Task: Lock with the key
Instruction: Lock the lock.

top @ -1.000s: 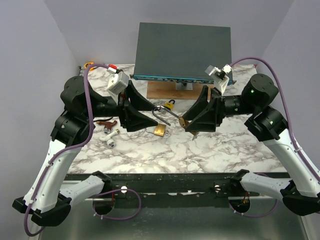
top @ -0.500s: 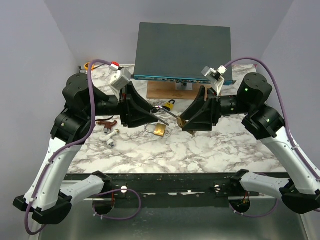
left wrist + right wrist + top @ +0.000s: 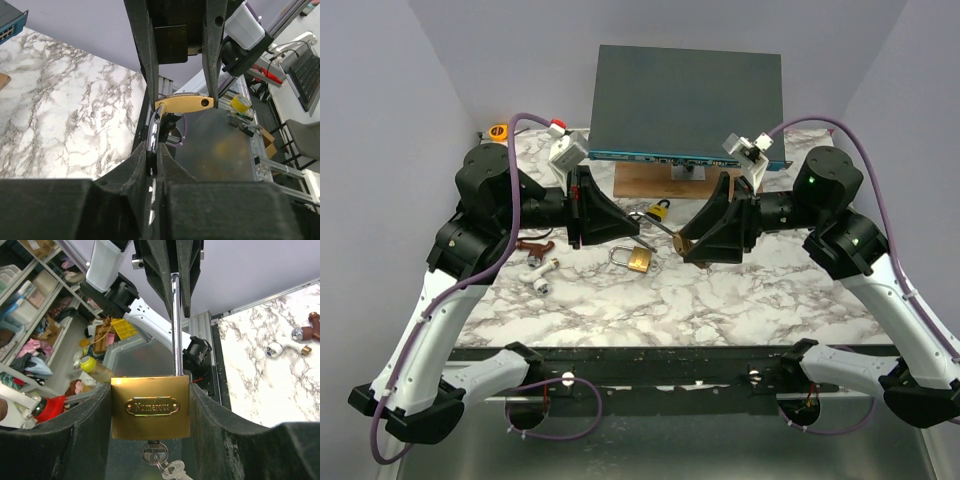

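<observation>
Top external view hides most of the padlock (image 3: 150,407) between my left gripper (image 3: 642,237) and right gripper (image 3: 683,245), above the marble table (image 3: 740,300); the key (image 3: 152,452) in its underside is partly cut off in the right wrist view. Open marble lies toward the near edge. My right gripper clamps the padlock by its brass sides, and my left gripper is pressed together on the shackle (image 3: 174,325).

A brass padlock (image 3: 150,407) marked Numerous is held in the air, body clamped by the right gripper (image 3: 150,390), long steel shackle (image 3: 175,325) pinched by the left gripper (image 3: 153,150), a key (image 3: 151,452) in its bottom keyhole.
</observation>
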